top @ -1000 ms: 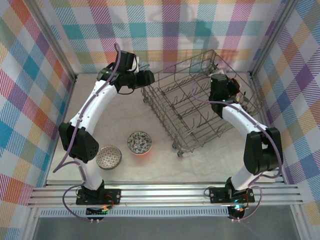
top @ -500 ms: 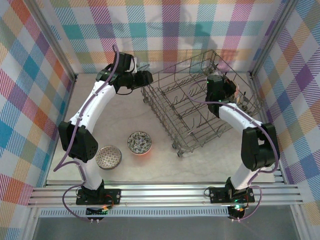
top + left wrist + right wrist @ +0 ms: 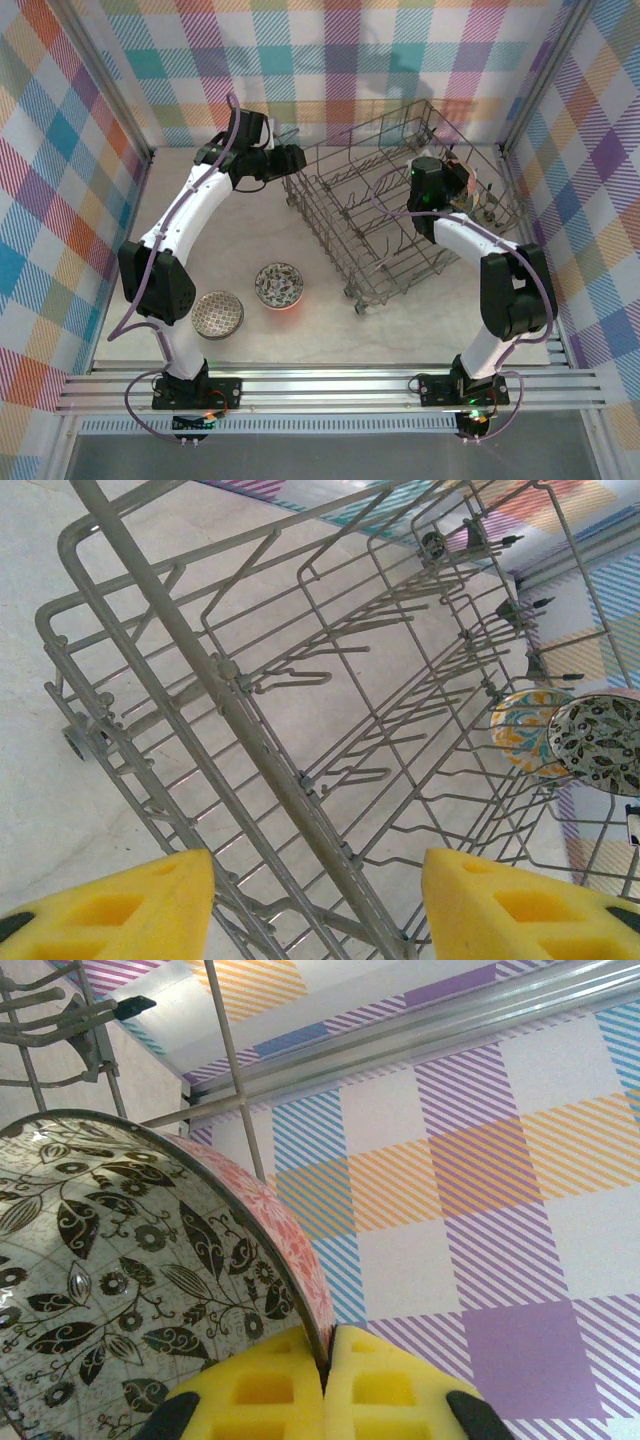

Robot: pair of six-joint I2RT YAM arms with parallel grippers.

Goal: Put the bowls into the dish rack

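The floral bowl (image 3: 120, 1290) was rim-pinched in the closed right gripper (image 3: 325, 1365) and could be knocked loose by tines of the dish rack (image 3: 252, 730)

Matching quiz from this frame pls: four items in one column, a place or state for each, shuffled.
1 floral bowl
2 orange-yellow bowl
3 grey mosaic bowl
4 left gripper

A flat on the table
B jaws open at the dish rack rail
C rim pinched by right gripper
D on edge beside the floral bowl

Pairs: 1-C, 2-D, 3-A, 4-B
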